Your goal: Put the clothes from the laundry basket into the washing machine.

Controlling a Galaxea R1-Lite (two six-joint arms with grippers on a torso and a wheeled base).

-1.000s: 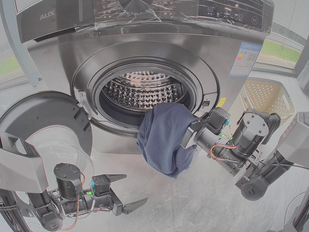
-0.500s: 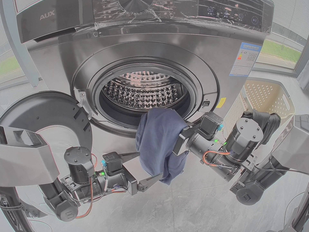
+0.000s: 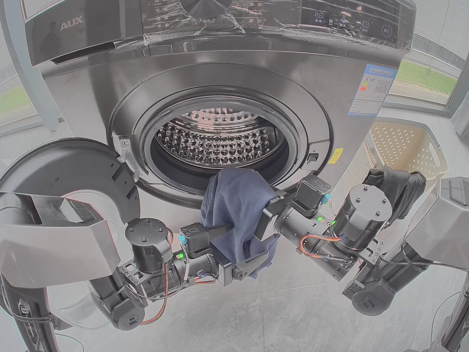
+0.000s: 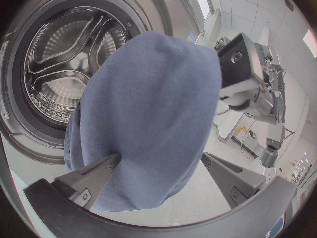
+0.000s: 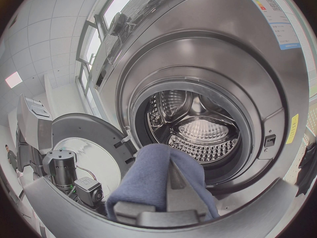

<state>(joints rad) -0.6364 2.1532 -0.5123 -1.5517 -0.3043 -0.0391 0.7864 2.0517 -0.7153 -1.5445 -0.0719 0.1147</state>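
Observation:
A navy blue garment [image 3: 234,206] hangs draped over my right gripper [image 5: 171,172], which is shut on it just in front of the lower rim of the washing machine's open drum [image 3: 215,143]. The cloth hides most of that gripper's fingers. My left gripper [image 3: 239,248] is open, with one finger on each side of the garment's [image 4: 148,116] lower part. In the left wrist view the cloth fills the gap between the left gripper's fingers [image 4: 99,172]. The drum [image 5: 194,126] holds no clothes that I can see.
The round washer door [image 3: 68,182] stands swung open at the left, close behind my left arm. A beige laundry basket [image 3: 415,143] sits to the right of the machine with a dark garment [image 3: 395,187] over its near rim. Grey floor lies below.
My left arm has moved to the right, and its open fingers now straddle the garment. My right gripper and the garment shifted slightly left.

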